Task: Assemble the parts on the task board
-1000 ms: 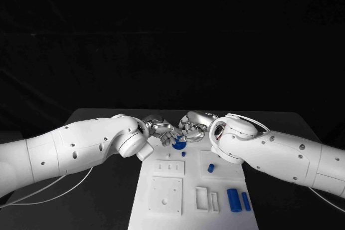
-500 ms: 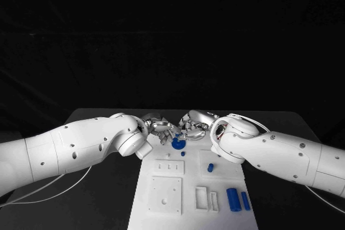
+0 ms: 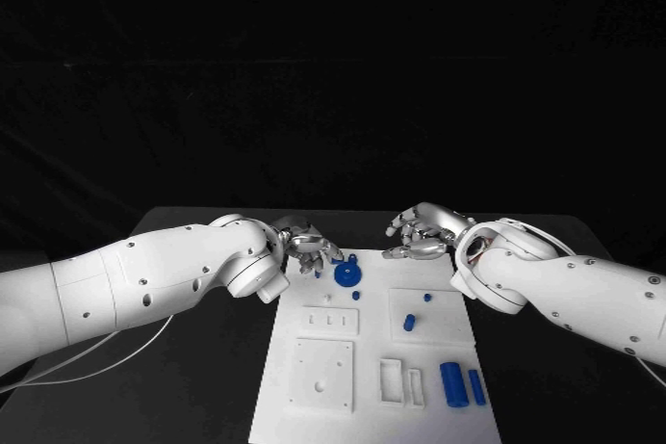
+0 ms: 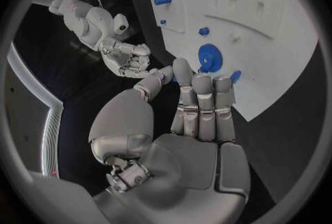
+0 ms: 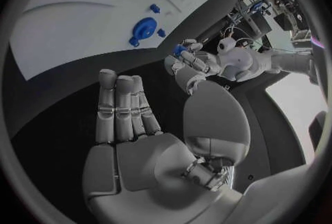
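left hand (image 3: pixel 311 252) holding small blue piece, fingers closed on it | right hand (image 3: pixel 421 237) empty, fingers apart | blue disc (image 3: pixel 347 274) on task board (image 3: pixel 322 386) at 4 o'clock of left hand, nearer than right

black table (image 3: pixel 194 367), matte, far edge runs straight across the head view with the corners angled off. behind it plain black backdrop (image 3: pixel 333 88), no seams or fixtures visible, top half of the head view is just dark. light falls from above on the table middle, edges drop off to near black. thin white cable (image 3: pixel 84 372) loops over the table surface on the left side. right wrist view: cluttered bench or rack with gear and wiring (image 5: pixel 273 0) at the rim, details too small to tell, plus a bright pale patch (image 5: pixel 297 94) beside it
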